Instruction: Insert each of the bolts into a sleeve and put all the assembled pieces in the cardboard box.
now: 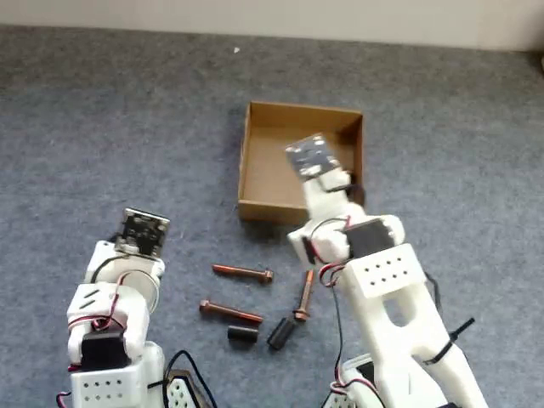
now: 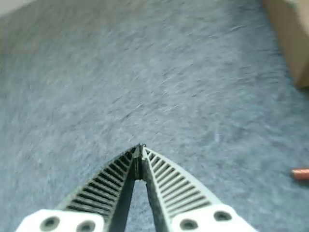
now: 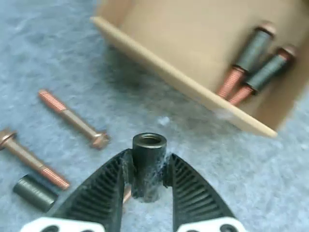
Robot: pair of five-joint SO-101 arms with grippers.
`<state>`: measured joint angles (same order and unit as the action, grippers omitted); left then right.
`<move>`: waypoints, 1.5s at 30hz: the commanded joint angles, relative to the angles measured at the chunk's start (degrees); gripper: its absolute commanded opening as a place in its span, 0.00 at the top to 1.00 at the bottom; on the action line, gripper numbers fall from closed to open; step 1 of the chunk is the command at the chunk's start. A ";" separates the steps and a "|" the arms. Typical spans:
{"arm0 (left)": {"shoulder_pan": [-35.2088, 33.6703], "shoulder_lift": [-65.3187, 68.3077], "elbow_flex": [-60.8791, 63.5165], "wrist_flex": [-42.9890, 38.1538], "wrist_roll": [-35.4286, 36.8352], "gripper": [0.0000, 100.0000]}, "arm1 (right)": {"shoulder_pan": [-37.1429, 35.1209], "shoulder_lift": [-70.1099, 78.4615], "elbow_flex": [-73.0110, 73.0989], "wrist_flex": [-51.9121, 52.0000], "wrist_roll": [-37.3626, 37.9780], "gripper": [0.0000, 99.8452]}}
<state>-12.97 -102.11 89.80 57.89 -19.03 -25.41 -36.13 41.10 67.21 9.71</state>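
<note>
left gripper [image 2: 140, 159]: fingers pressed together right to the tips, with nothing between them. It hangs over bare carpet [image 1: 102, 127], off to the side of the parts, probably on its way to pick up a bolt.
loose sleeves [image 1: 242, 335]: two lie on their sides closest to the arm bases, the second [image 1: 281, 333] just beside a bolt's head.
loose bolts [image 1: 242, 272]: three lie on the carpet between the arms, none sleeved yet. Another [image 1: 229, 312] lies near the first, and the third [image 1: 303, 295] is under the right arm.
right gripper [image 3: 148, 162]: fingers narrowly parted, clamped on both flanks of the held sleeve.
held sleeve [image 3: 149, 144]: upright with its open bore facing up, short of the box wall. It is likely held this way so a bolt can go in from above.
cardboard box [image 1: 263, 210]: farthest out. Two assembled pieces [image 3: 251, 50] lie side by side inside it, near one wall.
</note>
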 commanded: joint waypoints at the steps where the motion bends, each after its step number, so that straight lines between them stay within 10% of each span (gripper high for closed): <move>1: 6.11 0.04 -8.84 5.63 -4.31 0.99 | 7.16 -1.54 -0.84 -2.95 -0.88 0.99; 24: 37.85 55.52 -34.86 9.32 -16.79 0.81 | 18.15 -2.15 4.35 -10.77 -1.58 0.99; 45: 42.86 97.89 -48.75 -6.95 -26.20 0.81 | 18.07 -2.15 4.53 -10.59 -1.58 0.99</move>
<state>27.30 -7.34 43.91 53.76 -44.70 -8.09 -36.22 46.37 58.33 8.48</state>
